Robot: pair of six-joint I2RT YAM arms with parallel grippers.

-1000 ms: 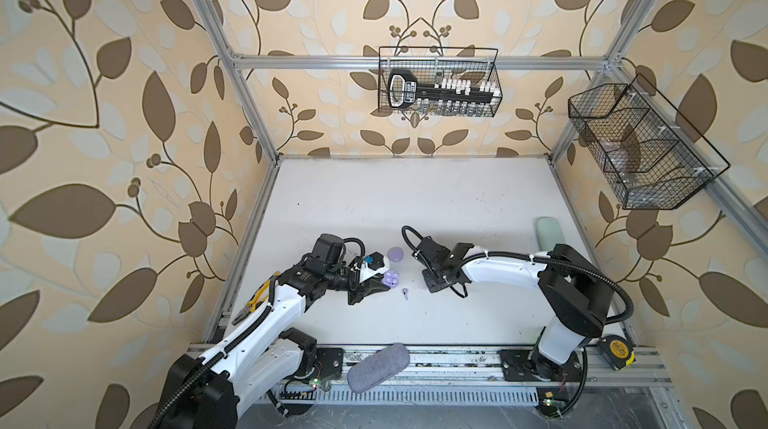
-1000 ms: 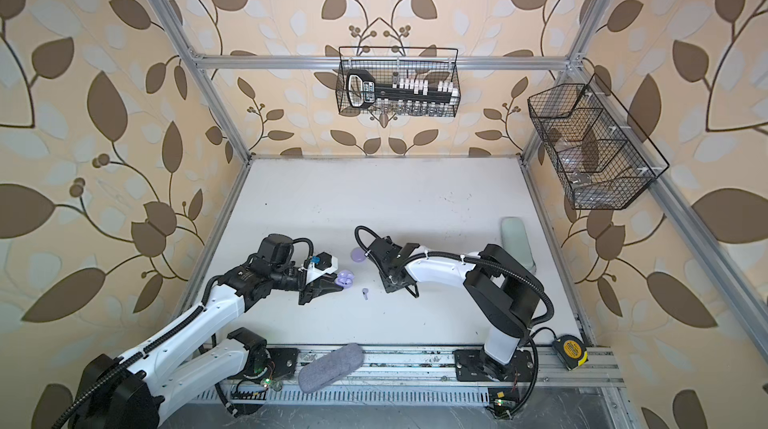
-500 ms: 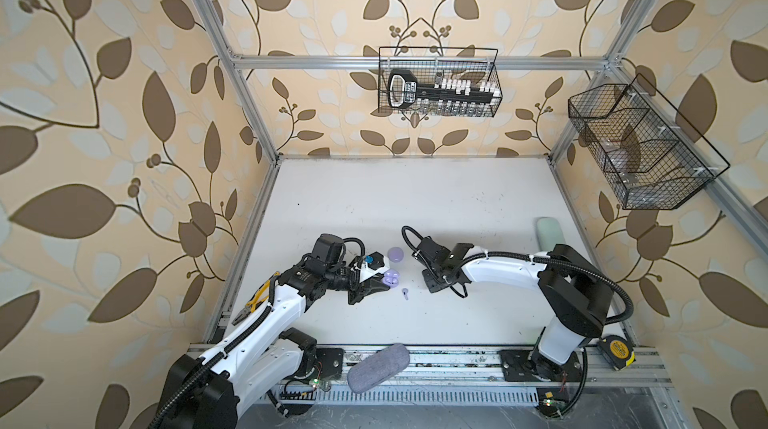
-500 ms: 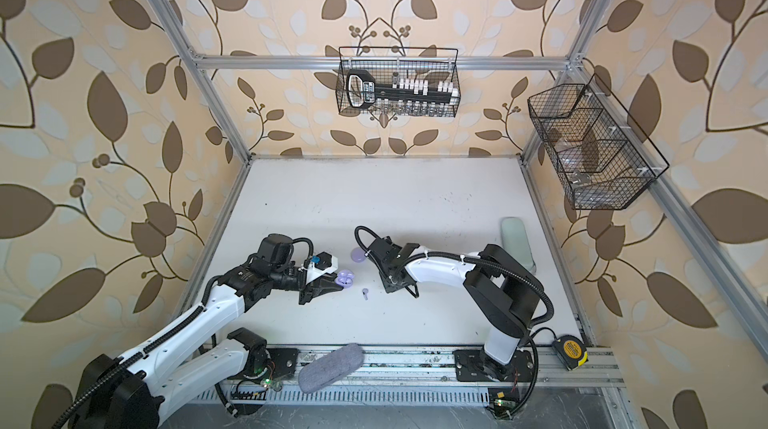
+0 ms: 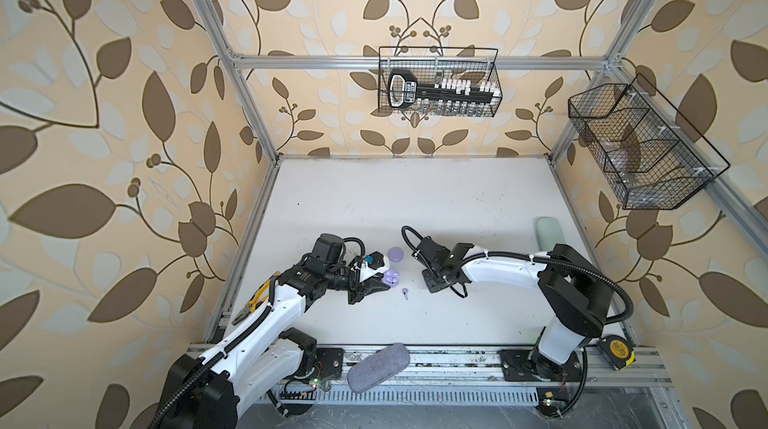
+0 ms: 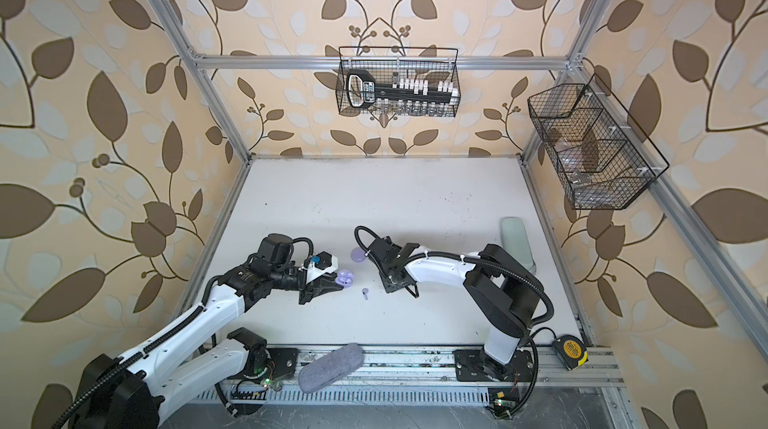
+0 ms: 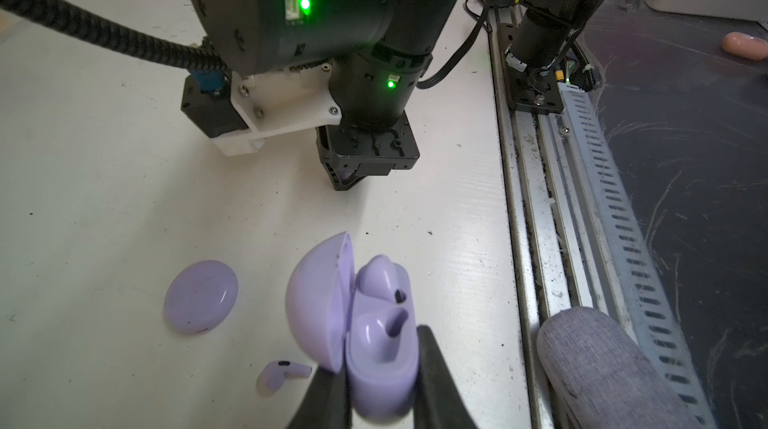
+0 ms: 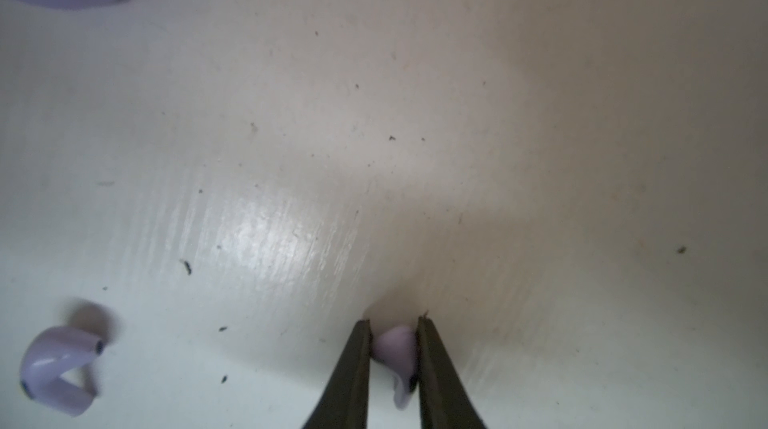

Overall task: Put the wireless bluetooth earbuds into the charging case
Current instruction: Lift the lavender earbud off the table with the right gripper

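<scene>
My left gripper (image 7: 378,368) is shut on the base of an open lavender charging case (image 7: 384,385), whose lid (image 7: 316,298) stands up. Whether its two glossy wells hold earbuds I cannot tell. In both top views the case (image 5: 391,277) (image 6: 345,277) sits at the left fingertips. One loose earbud (image 7: 282,373) (image 5: 404,292) (image 8: 58,364) lies on the table between the arms. My right gripper (image 8: 394,323) (image 5: 432,286) points down at the table, shut on another small lavender earbud (image 8: 397,354). A second, closed round case (image 7: 200,296) (image 5: 395,254) lies nearby.
A grey fabric pouch (image 5: 378,366) rests on the front rail. A pale green case (image 5: 549,231) lies at the table's right edge, a tape measure (image 5: 618,350) at the front right, pliers (image 5: 257,302) at the left. Wire baskets (image 5: 438,88) (image 5: 640,148) hang on the walls.
</scene>
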